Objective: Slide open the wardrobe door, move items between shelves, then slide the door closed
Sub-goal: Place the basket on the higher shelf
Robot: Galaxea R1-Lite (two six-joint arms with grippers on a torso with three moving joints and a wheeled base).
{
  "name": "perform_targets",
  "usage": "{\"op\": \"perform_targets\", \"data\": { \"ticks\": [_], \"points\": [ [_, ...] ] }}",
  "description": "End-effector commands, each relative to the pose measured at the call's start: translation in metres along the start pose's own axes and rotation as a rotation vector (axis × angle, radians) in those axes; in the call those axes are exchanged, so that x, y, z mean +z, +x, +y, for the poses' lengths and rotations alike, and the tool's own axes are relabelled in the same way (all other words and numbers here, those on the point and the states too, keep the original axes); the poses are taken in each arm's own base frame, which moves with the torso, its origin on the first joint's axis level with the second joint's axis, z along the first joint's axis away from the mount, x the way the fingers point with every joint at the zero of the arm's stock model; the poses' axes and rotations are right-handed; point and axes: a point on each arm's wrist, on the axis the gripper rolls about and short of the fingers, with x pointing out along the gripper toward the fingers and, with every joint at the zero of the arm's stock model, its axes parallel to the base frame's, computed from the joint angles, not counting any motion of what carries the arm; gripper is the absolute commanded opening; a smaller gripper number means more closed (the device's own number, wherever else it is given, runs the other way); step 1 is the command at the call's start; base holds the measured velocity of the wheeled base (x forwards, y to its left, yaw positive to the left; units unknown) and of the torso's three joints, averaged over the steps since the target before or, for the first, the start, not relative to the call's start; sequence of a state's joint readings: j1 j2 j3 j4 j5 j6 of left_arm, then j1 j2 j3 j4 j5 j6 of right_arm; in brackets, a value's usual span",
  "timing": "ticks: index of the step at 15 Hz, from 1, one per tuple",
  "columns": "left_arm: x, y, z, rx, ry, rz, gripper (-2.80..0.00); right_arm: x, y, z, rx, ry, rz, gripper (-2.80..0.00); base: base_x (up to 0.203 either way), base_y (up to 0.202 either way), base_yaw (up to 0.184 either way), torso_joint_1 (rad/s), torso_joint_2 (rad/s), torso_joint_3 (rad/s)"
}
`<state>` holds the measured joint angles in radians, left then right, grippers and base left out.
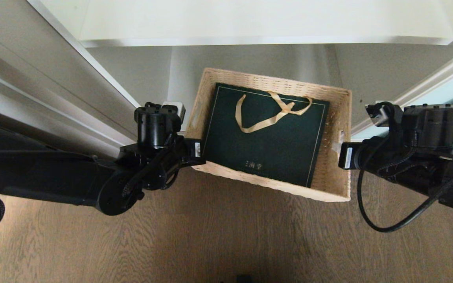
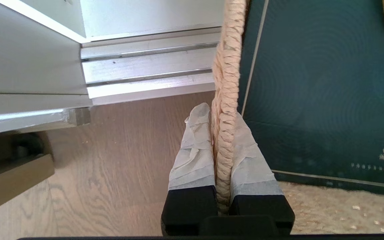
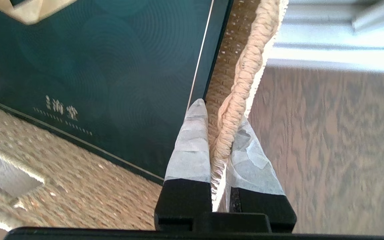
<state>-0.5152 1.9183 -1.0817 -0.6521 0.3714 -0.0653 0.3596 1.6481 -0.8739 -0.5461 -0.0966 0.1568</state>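
The tan wicker basket (image 1: 334,129) hangs tilted between my two grippers, partly over the wood floor, before the open wardrobe. The flat dark green bag (image 1: 266,137) with its gold ribbon lies inside it. My left gripper (image 1: 195,151) is shut on the basket's left rim (image 2: 227,66), one finger outside and one inside next to the bag (image 2: 312,83). My right gripper (image 1: 344,155) is shut on the right rim (image 3: 252,60), its inner finger beside the bag's edge (image 3: 112,66). A white shelf (image 1: 250,19) runs across above. The sliding wardrobe door (image 1: 446,90), pale blue-green glass, stands at the right.
The silver floor rail (image 2: 145,66) of the wardrobe runs just beyond the basket. A grey panel (image 1: 34,78) with a metal edge slants along the left. Brown wood-grain floor (image 1: 226,236) lies under and in front of the basket.
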Motion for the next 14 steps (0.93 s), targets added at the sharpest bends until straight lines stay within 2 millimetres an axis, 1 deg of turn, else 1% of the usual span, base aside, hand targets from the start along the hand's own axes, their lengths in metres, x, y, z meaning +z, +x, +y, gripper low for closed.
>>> {"op": "perform_targets", "data": {
  "ticks": [1,2,3,4,5,7,9,12,14],
  "points": [
    [0.005,-0.006,-0.007,-0.018,-0.024,-0.029,-2.8,-0.002,-0.008,0.003,0.019,0.0,-0.002,-2.8,0.0,0.0,0.0,0.0,0.0,0.0],
    [0.006,-0.007,-0.011,-0.029,-0.042,-0.034,-2.8,-0.005,-0.01,0.006,0.029,0.009,0.006,-2.8,0.0,0.0,0.0,0.0,0.0,0.0],
    [0.005,-0.011,-0.02,-0.052,-0.061,-0.031,-2.8,-0.007,-0.013,0.007,0.034,0.025,0.007,-2.8,0.0,0.0,0.0,0.0,0.0,0.0],
    [0.0,-0.015,-0.026,-0.071,-0.065,-0.015,-2.8,-0.008,-0.016,0.007,0.037,0.03,0.009,-2.8,0.0,0.0,0.0,0.0,0.0,0.0],
    [-0.006,-0.017,-0.028,-0.077,-0.056,0.002,-2.8,-0.009,-0.018,0.007,0.037,0.032,0.012,-2.8,0.0,0.0,0.0,0.0,0.0,0.0],
    [-0.012,-0.019,-0.027,-0.08,-0.043,0.023,-2.8,-0.013,-0.02,0.009,0.047,0.033,0.026,-2.8,0.0,0.0,0.0,0.0,0.0,0.0],
    [-0.018,-0.019,-0.026,-0.075,-0.033,0.039,-2.8,-0.015,-0.021,0.016,0.069,0.042,0.032,-2.8,0.0,0.0,0.0,0.0,0.0,0.0],
    [-0.012,-0.025,-0.023,-0.075,-0.037,0.023,-2.8,-0.013,-0.023,0.016,0.071,0.046,0.025,-2.8,0.0,0.0,0.0,0.0,0.0,0.0],
    [-0.011,-0.03,-0.021,-0.074,-0.039,0.022,-2.8,-0.015,-0.022,0.017,0.073,0.047,0.03,-2.8,0.0,0.0,0.0,0.0,0.0,0.0]
  ]
}}
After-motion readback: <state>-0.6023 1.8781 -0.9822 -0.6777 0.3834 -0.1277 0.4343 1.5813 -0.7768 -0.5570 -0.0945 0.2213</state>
